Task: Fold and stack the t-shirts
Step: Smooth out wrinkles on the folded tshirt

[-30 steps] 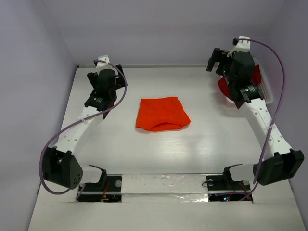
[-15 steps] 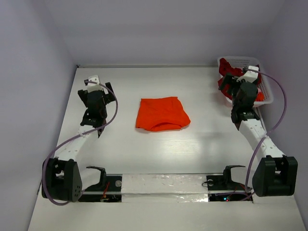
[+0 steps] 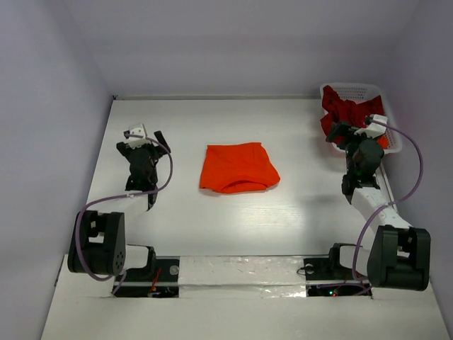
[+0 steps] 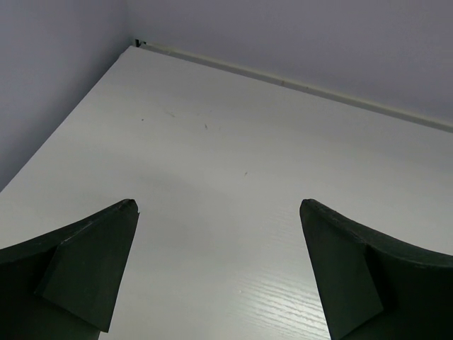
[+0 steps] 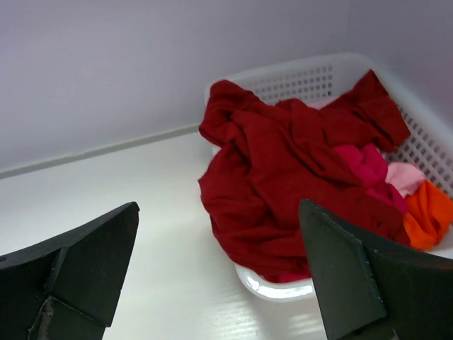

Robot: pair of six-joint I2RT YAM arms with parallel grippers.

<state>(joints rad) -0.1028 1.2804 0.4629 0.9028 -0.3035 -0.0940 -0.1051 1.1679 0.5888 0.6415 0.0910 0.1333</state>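
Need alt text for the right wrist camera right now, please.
A heap of dark red t-shirts fills a white latticed basket and spills over its near rim, with pink cloth and orange cloth at the right. The right gripper is open and empty, short of the basket.

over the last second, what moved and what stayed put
The left fingers drew back from the far left toward the near edge; the right fingers pulled back off the basket, uncovering the dark red t-shirts. Both are open and empty. The orange t-shirt stayed put.
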